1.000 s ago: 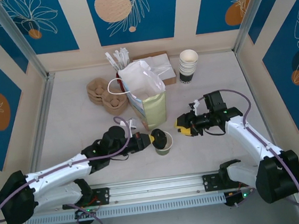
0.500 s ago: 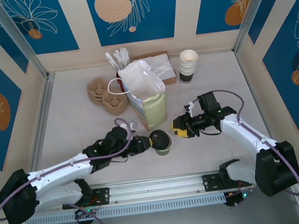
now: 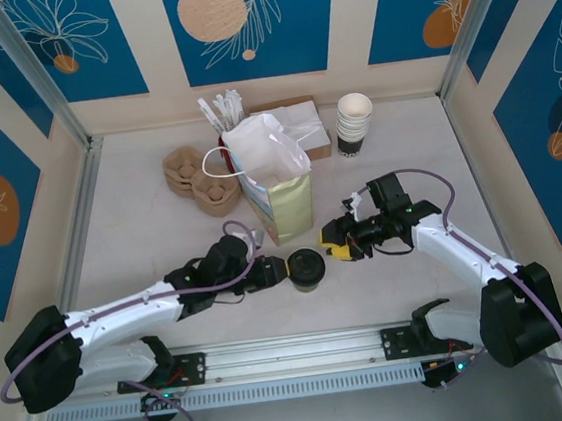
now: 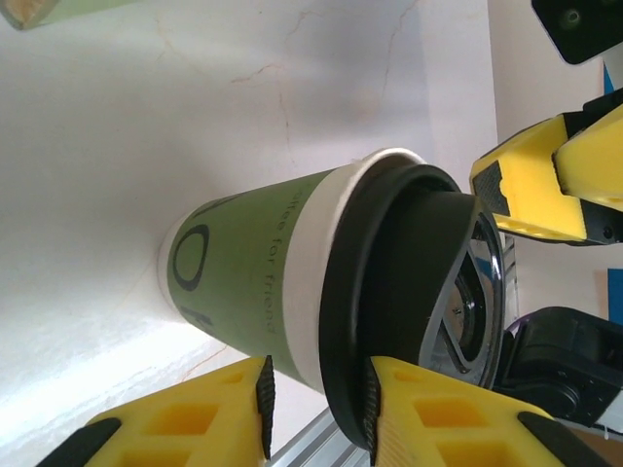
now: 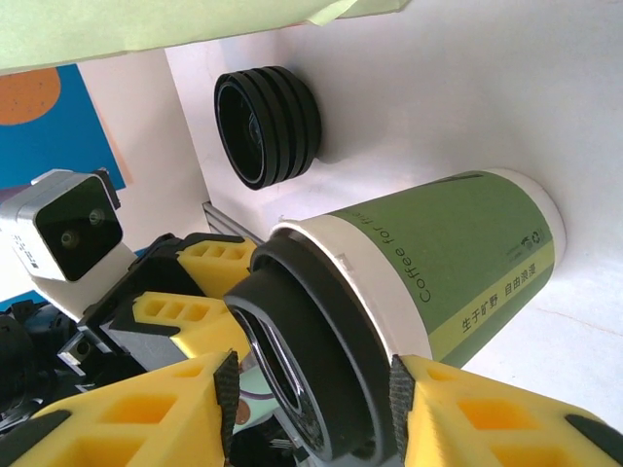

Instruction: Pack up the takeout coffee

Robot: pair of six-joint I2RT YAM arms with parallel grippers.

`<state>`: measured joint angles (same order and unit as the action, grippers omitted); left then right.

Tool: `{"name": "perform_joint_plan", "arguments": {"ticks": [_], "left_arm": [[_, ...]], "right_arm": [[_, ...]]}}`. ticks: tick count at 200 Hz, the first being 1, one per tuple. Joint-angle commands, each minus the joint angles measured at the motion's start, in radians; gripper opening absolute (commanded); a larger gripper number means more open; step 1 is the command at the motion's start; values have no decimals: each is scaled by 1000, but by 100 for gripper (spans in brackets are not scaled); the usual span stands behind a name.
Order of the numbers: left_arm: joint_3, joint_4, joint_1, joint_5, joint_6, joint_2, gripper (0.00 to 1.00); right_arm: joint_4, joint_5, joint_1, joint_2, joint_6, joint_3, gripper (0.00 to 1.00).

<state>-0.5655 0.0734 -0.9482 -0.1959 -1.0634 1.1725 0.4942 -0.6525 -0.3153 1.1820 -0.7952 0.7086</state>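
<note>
White tabletop [image 3: 134, 246], blue-panelled walls [image 3: 252, 32]: the green coffee cup [image 3: 307, 268] stands near the front edge's middle, just before the open paper bag [image 3: 280, 185]. Here the left gripper [image 3: 275, 269] opens at the black lid's rim, letting go after setting it on the cup. The right gripper [image 3: 333, 247], jaws spread, sits just beside the cup, likely to steady it.

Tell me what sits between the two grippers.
The takeout coffee stands between the left gripper and the right gripper, as the top external view shows.
</note>
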Motion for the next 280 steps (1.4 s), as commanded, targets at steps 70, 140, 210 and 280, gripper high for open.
{"name": "perform_joint_plan", "arguments": {"ticks": [70, 140, 210, 280], "left_arm": [[-91, -152, 7, 35, 92, -56, 40], [-140, -242, 8, 58, 162, -111, 60], [-183, -267, 9, 26, 156, -47, 64], [-194, -297, 9, 41, 163, -59, 65]], "right_arm": [[61, 16, -5, -28, 22, 20, 48], [210, 90, -15, -104, 55, 65, 48], [248, 92, -73, -157, 0, 59, 45], [176, 111, -142, -144, -58, 42, 45]]}}
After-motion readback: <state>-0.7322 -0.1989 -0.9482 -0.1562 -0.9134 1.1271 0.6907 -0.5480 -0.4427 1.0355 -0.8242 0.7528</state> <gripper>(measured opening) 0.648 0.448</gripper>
